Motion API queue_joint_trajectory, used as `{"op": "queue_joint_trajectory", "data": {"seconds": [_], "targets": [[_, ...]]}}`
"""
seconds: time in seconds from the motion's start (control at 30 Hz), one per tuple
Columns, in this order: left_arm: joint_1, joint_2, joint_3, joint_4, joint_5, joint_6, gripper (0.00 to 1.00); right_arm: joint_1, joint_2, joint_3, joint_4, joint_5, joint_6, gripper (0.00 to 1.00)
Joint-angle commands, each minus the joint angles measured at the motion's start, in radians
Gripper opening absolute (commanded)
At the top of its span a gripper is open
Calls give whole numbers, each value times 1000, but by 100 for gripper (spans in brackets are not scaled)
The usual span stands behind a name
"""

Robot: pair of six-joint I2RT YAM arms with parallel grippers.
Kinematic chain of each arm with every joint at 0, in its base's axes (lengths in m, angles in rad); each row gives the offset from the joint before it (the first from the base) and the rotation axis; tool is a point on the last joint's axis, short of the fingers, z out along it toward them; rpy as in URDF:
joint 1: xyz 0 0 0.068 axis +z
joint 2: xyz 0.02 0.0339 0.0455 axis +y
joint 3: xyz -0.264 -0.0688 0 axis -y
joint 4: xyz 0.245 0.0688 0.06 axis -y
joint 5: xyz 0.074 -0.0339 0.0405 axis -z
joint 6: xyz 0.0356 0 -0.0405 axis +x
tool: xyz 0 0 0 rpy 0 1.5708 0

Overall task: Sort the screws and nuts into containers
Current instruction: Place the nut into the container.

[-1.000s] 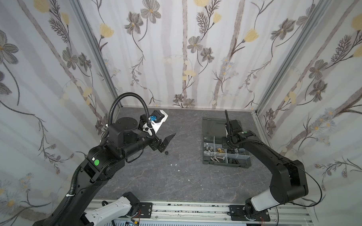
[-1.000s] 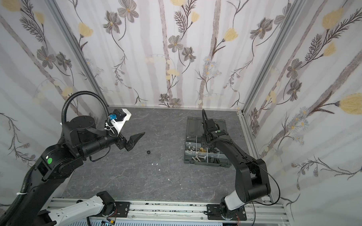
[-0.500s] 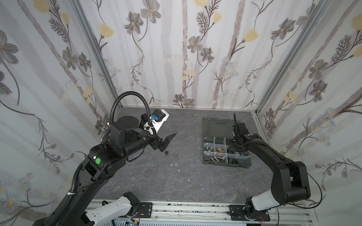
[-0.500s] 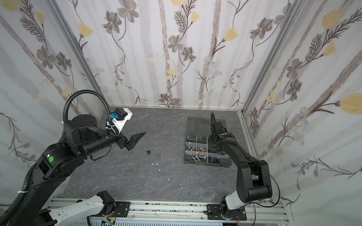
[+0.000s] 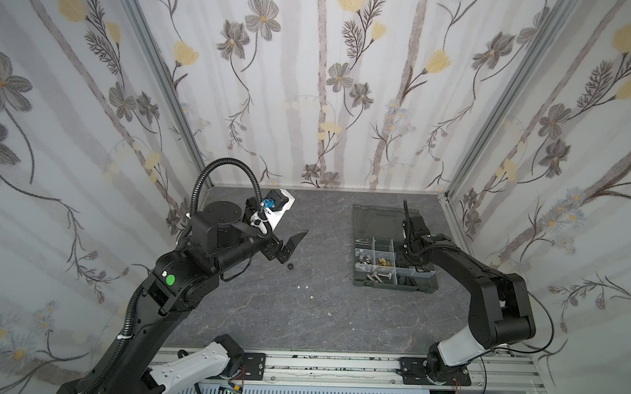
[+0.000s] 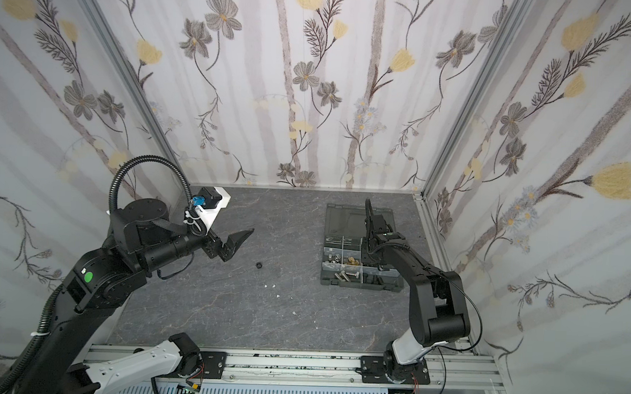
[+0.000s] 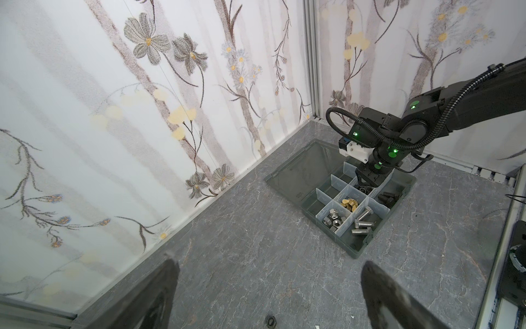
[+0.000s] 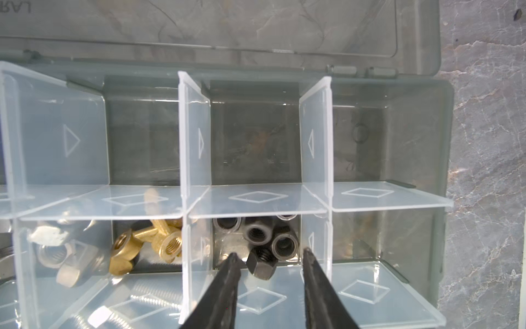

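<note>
The dark grey organizer box [image 5: 394, 285] [image 6: 358, 284] lies at the right of the table with its lid [image 5: 376, 218] folded open behind it. My right gripper [image 8: 269, 253] [image 7: 361, 182] reaches into the container of black nuts [image 8: 267, 236]. It is open, and one black nut [image 8: 260, 265] sits loose between its fingers [image 8: 232, 273]. Other containers hold brass nuts [image 8: 159, 242] [image 7: 348, 203], silver nuts [image 7: 333, 220], silver screws [image 7: 363, 225] [image 5: 376, 277] and black screws [image 7: 387, 198]. My left gripper [image 5: 296, 242] [image 6: 242, 240] [image 7: 269, 262] hangs open above a lone black nut [image 5: 289, 266] [image 6: 258, 265] [image 7: 269, 321] on the table.
A few white specks [image 5: 302, 287] lie on the grey stone-patterned table [image 5: 302, 331]. Flowered walls close in the back and both sides. A metal rail [image 5: 337, 364] with the arm bases runs along the front edge.
My right gripper has shifted slightly to the right over the box and its jaws have parted, leaving the black nut loose. The left arm has hardly moved.
</note>
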Motion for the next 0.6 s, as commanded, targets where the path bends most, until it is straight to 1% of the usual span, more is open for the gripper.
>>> {"op": "queue_joint_trajectory", "data": {"seconds": [0.0,0.07,0.17,0.23,0.33,0.5,0.57], "targets": [[0,0,5,11,1,8,100,2,-5,23,-9,13,-9,40],[0,-1,7,13,1,8,100,17,-10,49,-28,24,-11,39],[-1,-1,5,13,3,8,100,106,3,135,-79,83,-15,40],[0,2,6,17,5,10,100,180,62,216,-123,85,2,41],[0,7,9,17,11,10,100,304,141,328,-138,69,34,42],[0,6,14,14,19,11,100,498,345,544,-163,78,44,45],[0,-1,9,18,18,11,100,552,428,635,-169,51,43,45]]}}
